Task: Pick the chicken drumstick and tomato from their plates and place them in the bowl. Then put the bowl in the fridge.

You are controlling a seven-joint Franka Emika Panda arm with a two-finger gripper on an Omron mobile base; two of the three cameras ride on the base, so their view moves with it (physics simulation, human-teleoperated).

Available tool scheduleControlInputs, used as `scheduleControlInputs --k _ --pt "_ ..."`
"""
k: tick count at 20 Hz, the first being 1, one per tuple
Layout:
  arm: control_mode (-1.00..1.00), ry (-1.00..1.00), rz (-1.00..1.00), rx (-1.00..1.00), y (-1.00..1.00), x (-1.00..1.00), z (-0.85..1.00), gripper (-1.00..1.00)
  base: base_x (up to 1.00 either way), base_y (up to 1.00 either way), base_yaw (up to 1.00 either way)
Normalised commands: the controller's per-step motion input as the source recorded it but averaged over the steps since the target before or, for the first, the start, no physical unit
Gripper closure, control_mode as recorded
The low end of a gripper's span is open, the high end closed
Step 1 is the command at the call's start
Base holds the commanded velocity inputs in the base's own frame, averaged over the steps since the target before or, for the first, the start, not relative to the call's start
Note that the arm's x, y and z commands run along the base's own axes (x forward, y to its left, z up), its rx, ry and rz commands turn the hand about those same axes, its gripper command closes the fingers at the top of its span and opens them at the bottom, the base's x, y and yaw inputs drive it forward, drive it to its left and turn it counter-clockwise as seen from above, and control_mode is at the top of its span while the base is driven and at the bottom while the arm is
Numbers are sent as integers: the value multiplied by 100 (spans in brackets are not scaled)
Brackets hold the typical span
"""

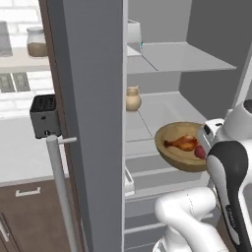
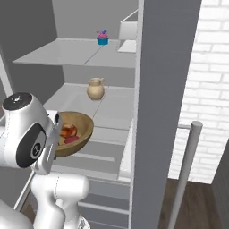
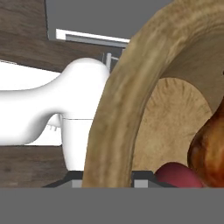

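Standing open before the robot, the fridge [image 1: 93,98] is showing its pale interior and glass shelves [image 2: 80,53], with its door and long bar handle [image 1: 59,187] swung off to the side. Inside, a small tan jug [image 2: 95,88] is sitting on the middle shelf and a little cupcake in a blue wrapper [image 2: 103,39] is resting higher up. The bowl [image 1: 178,147] is hanging in the air at the fridge opening, just in front of the lower shelf, tilted slightly. The gripper [image 3: 107,181] is clamping its rim, closed tight on the wooden wall (the hand camera is looking straight along that rim). The chicken drumstick [image 1: 182,142] and the tomato [image 1: 199,152] are lying together in the bowl, touching.

The bowl looks stiff and fairly light, so a rim pinch should be holding, but it is hanging from one edge and could pivot; the glossy drumstick and round tomato may slide or roll if it is tipping further.

The fingertips themselves are largely hidden behind the rim, and the arm is covering the bowl's near side in both base views.
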Motion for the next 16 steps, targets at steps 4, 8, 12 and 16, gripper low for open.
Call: scheduleControlInputs --k 4,8,12,16 --pt "100 0 0 0 0 0 0 100 38 -41 0" --pt "100 0 0 0 0 0 0 100 9 -26 -1" --pt "100 0 0 0 0 0 0 100 16 0 -2" --pt "100 0 0 0 0 0 0 100 20 0 -3"
